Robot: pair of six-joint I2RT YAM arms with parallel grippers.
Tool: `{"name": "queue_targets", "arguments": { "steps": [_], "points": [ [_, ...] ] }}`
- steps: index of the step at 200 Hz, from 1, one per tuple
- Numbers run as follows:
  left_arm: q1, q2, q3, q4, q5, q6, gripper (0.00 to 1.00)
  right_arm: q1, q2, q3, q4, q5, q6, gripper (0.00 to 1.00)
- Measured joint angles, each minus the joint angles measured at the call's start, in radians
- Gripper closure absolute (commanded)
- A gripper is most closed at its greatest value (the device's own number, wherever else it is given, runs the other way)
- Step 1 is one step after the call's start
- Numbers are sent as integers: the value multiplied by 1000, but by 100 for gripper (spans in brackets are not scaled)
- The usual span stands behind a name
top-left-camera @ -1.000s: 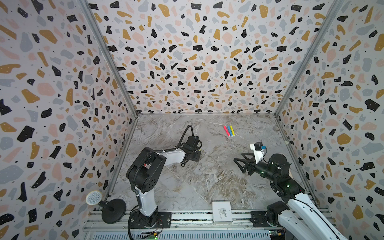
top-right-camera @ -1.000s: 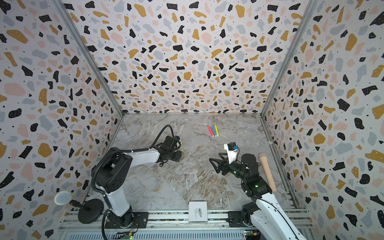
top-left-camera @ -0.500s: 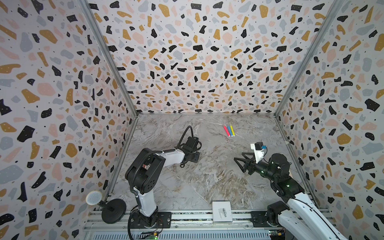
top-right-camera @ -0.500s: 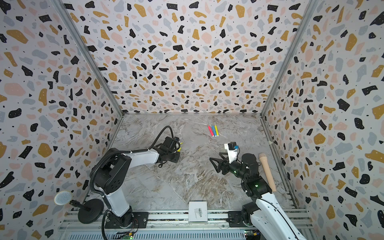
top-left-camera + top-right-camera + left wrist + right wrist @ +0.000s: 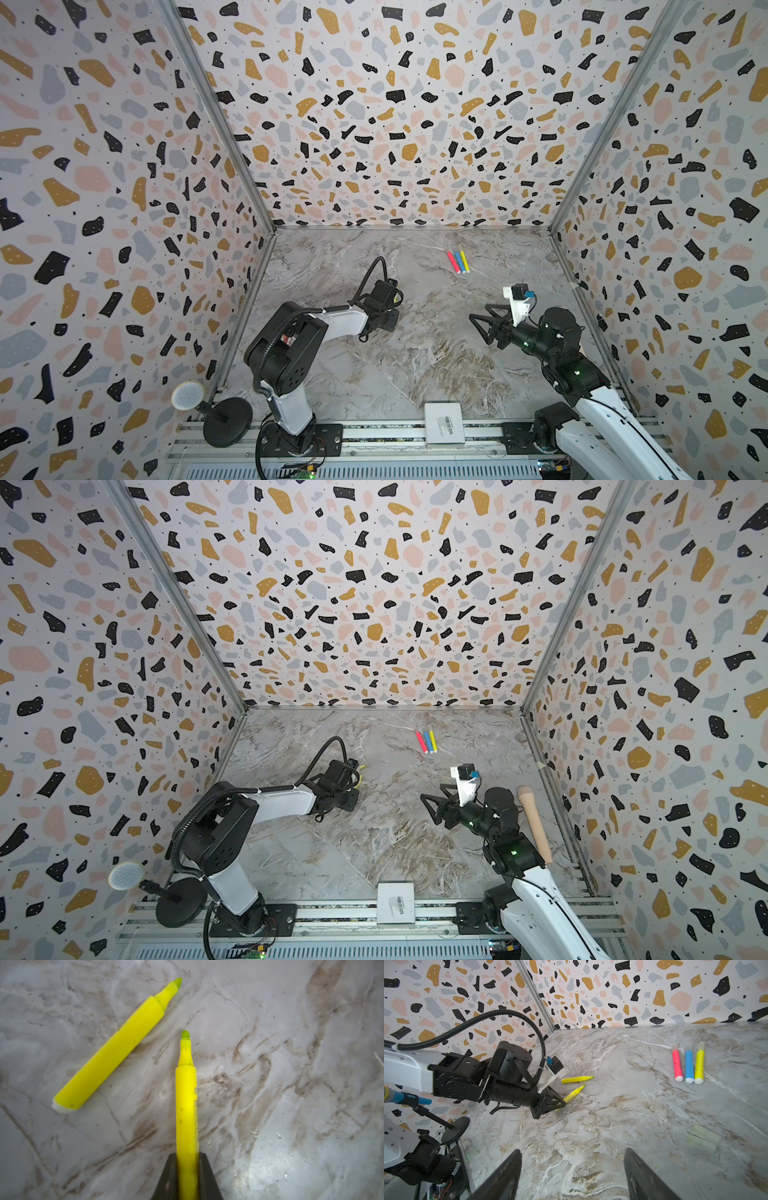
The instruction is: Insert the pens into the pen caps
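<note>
1. Fingers (image 5: pixel 169 1178) of the left gripper (image 5: pixel 187 1162), left of centre in both top views, are clamped tight on a bright yellow uncapped highlighter pen (image 5: pixel 186 1105). Can't tell if it's off the grey marble tabletop (image 5: pixel 415 374).
2. A second uncapped yellow pen (image 5: pixel 112 1051) lies loose just beside it, not touching.
3. Upper middle, a bit right: pink-red pen (image 5: pixel 451 261), blue pen (image 5: pixel 459 262) and capped yellow pen (image 5: pixel 465 262) lie side by side.
4. The right gripper (image 5: pixel 482 328), right of centre, is spread wide with nothing in it.
5. Two pale see-through caps (image 5: pixel 704 1133) lie together on the marble, only visible in the right wrist view.
</note>
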Motion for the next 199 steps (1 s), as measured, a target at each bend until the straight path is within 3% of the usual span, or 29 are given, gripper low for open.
{"name": "queue_targets", "arguments": {
  "steps": [40,78,107,156,199],
  "points": [
    [-57,-192,-219,140,108,-14,94,0,39,0,-1,-27,9,20],
    [-130,-411,-417,435,240,-128,94,-1,175,-38,109,-182,75,20],
    [-201,-439,-468,598,267,-215,94,35,304,-97,251,-275,177,21],
    [-286,-454,-509,742,270,-309,94,191,431,-84,428,-280,254,24],
    [-305,-469,-519,789,267,-338,93,202,503,-73,534,-269,304,37]
  ]
}}
